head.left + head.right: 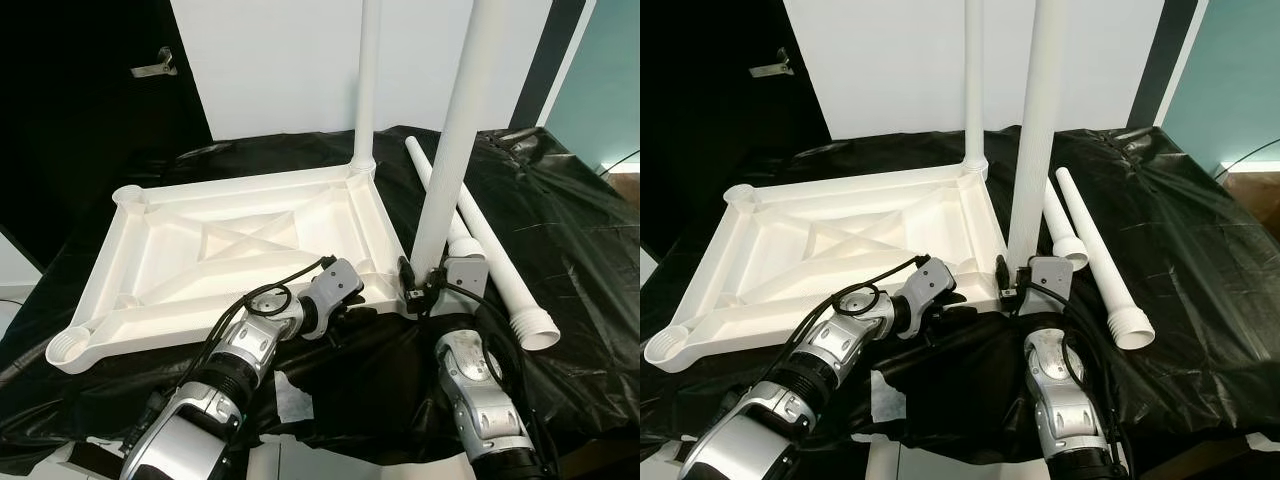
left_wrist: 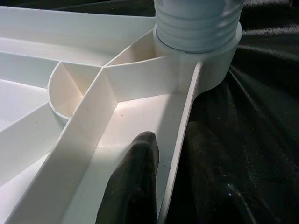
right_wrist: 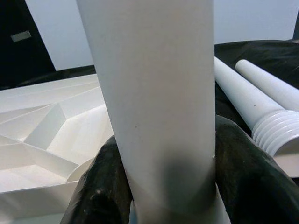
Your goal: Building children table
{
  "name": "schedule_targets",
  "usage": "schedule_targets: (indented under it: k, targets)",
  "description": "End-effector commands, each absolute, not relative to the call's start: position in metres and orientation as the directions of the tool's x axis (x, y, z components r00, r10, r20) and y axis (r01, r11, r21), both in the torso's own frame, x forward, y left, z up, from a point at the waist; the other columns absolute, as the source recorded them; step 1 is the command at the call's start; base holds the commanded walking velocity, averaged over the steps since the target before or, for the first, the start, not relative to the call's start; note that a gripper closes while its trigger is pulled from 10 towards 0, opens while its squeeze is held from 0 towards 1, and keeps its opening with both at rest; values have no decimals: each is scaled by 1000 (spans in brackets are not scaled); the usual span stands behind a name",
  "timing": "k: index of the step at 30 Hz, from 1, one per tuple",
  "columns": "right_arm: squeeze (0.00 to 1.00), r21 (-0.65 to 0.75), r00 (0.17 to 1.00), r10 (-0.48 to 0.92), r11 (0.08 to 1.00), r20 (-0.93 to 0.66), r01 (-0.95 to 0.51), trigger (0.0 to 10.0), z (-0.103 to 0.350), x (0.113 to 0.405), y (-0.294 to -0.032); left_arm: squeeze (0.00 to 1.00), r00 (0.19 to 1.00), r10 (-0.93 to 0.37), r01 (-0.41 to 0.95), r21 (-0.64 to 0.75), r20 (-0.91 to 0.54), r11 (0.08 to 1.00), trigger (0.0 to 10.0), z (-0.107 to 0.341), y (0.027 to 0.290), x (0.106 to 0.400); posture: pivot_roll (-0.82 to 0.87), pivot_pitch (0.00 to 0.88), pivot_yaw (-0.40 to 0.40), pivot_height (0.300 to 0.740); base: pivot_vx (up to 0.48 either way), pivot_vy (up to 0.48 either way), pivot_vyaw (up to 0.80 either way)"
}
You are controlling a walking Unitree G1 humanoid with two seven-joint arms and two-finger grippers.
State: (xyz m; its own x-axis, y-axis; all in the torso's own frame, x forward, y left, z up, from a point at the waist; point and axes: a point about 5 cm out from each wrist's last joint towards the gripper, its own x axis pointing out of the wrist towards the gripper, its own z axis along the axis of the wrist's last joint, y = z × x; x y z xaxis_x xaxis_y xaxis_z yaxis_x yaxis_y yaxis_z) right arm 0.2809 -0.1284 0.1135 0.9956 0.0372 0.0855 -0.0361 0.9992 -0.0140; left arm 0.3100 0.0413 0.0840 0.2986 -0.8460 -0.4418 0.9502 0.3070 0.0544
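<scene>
Two white table legs stand upright in the corner sockets of the upturned white tabletop point(image 1: 230, 260) lying on a table draped in black plastic sheeting point(image 1: 570, 230): the far leg point(image 1: 367, 80) at the back corner and the near leg point(image 1: 455, 140) at the front corner, where the right tool point(image 1: 428, 285) grips its base and the left tool point(image 1: 345, 310) reaches the tabletop's front edge, while two loose legs point(image 1: 490, 245) lie on the sheeting to the right. From the left wrist, the left tool point(image 2: 170, 179) straddles the tabletop's thin rim point(image 2: 184, 126), one finger point(image 2: 135, 182) inside the tray and the other outside, clamped on it, below the near leg's threaded end point(image 2: 196, 23) seated in its socket. From the right wrist, both black fingers point(image 3: 100, 191) of the right tool press either side of the near leg point(image 3: 154, 93), with the loose legs point(image 3: 261, 98) just behind.
</scene>
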Motion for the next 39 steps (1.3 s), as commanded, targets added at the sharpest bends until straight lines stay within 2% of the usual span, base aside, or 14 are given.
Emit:
schedule_targets:
  k: [1,2,3,4,11,12,15,17,21,27,34,35,36,39]
  targets:
    - [0,-30,999,31,999,-14,-31,8039,97,282,-127,0,138,-831,974,-80,-539,214,10000,48,32,281,-103,0,42,740,0,0,0]
    - [0,-30,999,31,999,-14,-31,8039,97,282,-127,0,138,-831,974,-80,-539,214,10000,48,32,281,-103,0,42,740,0,0,0]
    - [0,-44,999,34,998,-13,-35,10000,97,281,-126,0,141,-833,973,-81,-535,217,10000,48,32,282,-104,1,40,740,0,0,0]
    - [1000,-49,991,133,990,19,-132,10000,102,283,-122,0,147,-829,971,-82,-540,226,10000,47,35,282,-109,6,40,740,0,0,0]
    - [1000,-64,961,275,960,32,-272,10000,105,284,-132,0,146,-825,970,-85,-546,228,10000,45,38,281,-115,9,44,740,0,0,0]
    - [0,-97,944,329,941,26,-325,10000,105,284,-141,0,146,-825,970,-84,-547,228,10000,45,38,281,-116,10,43,740,0,0,0]
    - [0,-146,891,453,880,-25,-452,10000,107,284,-168,0,146,-827,971,-83,-543,226,10000,46,35,282,-119,9,43,740,0,0,0]
    - [0,-148,882,471,870,-34,-470,10000,107,284,-171,0,146,-827,971,-83,-542,225,10000,47,35,282,-119,9,43,740,0,0,0]
    - [0,-171,767,630,748,-116,-641,10000,119,284,-186,0,147,-828,971,-82,-541,226,10000,47,34,282,-120,6,40,740,0,0,0]
    - [0,-246,747,651,708,-133,-662,10000,136,297,-200,0,153,-827,970,-80,-540,231,10000,47,35,283,-117,3,37,740,0,0,0]
    - [0,-263,694,705,648,-149,-715,10000,143,303,-198,0,157,-829,969,-80,-537,235,10000,47,34,283,-107,3,33,740,0,0,0]
    - [0,-252,679,717,635,-160,-730,2118,144,303,-197,0,157,-829,968,-81,-537,236,10000,47,34,283,-107,3,33,740,0,0,0]
    - [0,-234,656,732,616,-183,-752,0,143,302,-197,0,158,-829,968,-81,-537,237,10000,47,35,283,-103,5,34,740,0,0,0]
    - [0,-217,638,744,601,-201,-769,0,141,301,-196,0,159,-828,968,-82,-537,238,10000,47,35,283,-103,5,34,740,0,0,0]
